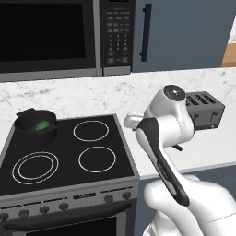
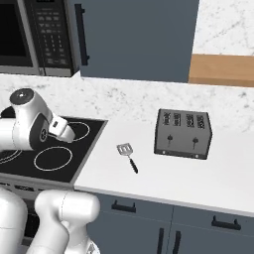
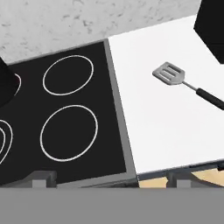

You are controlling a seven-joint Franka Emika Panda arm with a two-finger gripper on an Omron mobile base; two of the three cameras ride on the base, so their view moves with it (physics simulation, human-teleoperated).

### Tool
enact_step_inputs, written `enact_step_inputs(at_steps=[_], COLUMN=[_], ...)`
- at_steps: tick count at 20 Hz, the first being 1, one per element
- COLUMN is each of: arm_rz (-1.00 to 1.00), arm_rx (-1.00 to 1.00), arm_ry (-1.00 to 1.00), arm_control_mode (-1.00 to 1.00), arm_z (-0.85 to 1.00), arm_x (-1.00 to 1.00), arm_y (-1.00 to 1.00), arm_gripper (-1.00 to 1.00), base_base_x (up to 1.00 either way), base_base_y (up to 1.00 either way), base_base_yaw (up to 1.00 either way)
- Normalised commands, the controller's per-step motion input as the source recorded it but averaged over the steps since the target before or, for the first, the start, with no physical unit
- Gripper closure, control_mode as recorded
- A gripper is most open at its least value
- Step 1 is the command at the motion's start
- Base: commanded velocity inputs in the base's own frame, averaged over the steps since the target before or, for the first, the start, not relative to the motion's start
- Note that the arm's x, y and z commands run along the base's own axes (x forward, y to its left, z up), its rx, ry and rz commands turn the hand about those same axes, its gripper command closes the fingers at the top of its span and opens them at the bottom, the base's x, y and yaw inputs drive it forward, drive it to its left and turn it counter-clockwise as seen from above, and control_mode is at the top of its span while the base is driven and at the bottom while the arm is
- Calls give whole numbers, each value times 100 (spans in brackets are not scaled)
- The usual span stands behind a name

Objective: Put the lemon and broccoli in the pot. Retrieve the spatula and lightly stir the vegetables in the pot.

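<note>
1. Left base view shows the pot [image 1: 36, 125] on the back left burner of the stove [image 1: 69, 152], with the broccoli [image 1: 43, 125] bright green inside it.
2. The spatula [image 2: 127, 157] lies flat on the white counter [image 2: 163, 173], just right of the stove and in front of the toaster [image 2: 182, 134].
3. The claw [image 3: 109, 186] hangs released over the stove's right edge, jaws wide, grasping nothing.
4. Judging by this, the step in hand is fetching the spatula; the next move calls for swinging right of the stove and descending onto the thin black handle.
5. No lemon can be made out; the pot's depth may hide it. The hand view cuts off the spatula's handle end.
</note>
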Motion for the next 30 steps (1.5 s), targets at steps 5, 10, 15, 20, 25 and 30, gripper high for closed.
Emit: enact_step_inputs(at_steps=[5, 10, 15, 20, 25, 30], arm_rz=[-48, -51, -53, -52, -43, -24], arm_rx=[35, 37, 32, 29, 27, 22], arm_ry=[14, 17, 17, 15, 11, 2], arm_control_mode=[-100, -100, -100, -100, -100, -100], arm_z=[-16, -24, -35, -37, -47, -57], arm_x=[27, 25, 27, 35, 42, 15], arm_y=[-77, -71, -56, -59, -77, -61], arm_gripper=[-100, -100, -100, -100, -100, -100], base_base_x=[0, 0, 0, 0, 0, 0], base_base_y=[0, 0, 0, 0, 0, 0], base_base_yaw=[0, 0, 0, 0, 0, 0])
